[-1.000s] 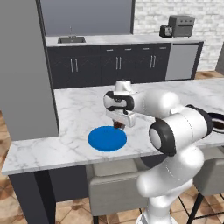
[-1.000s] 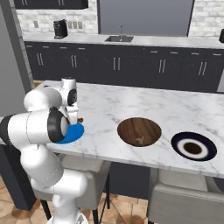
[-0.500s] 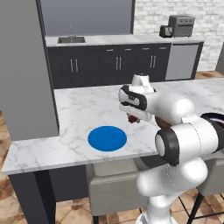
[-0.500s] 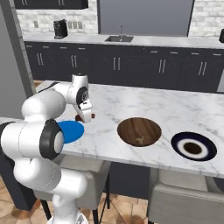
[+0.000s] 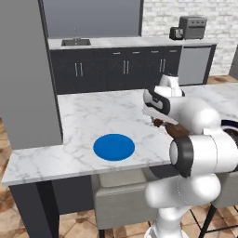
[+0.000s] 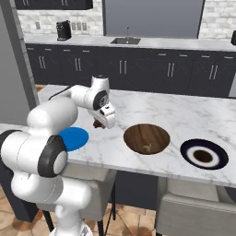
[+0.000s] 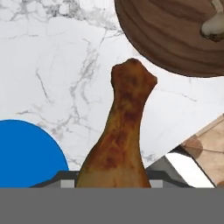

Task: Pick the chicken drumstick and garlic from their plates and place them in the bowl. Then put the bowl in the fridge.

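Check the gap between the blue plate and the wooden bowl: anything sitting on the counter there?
Bare marble. In the right base view only the gripper, carrying the chicken drumstick, hangs between blue plate and bowl.

The long meat drumstick [image 7: 120, 140] is mottled reddish-brown with golden-orange patches, darker at its knobby thin end. The flat round plate [image 5: 114, 147] near the counter's front edge is plain bright blue, with no pattern. The wide, shallow round wooden bowl [image 6: 146, 138] is dark brown with streaked grain, and the small bulb of garlic [image 7: 214, 27] in it is pale tan-white. On the far right, the second round plate [image 6: 204, 154] is dark navy-black with a pale ring around a brown centre. The stone countertop [image 5: 93, 116] is white marble with thin grey veins. The cabinets [image 6: 138, 71] along the far wall are dark charcoal with pale metal handles.
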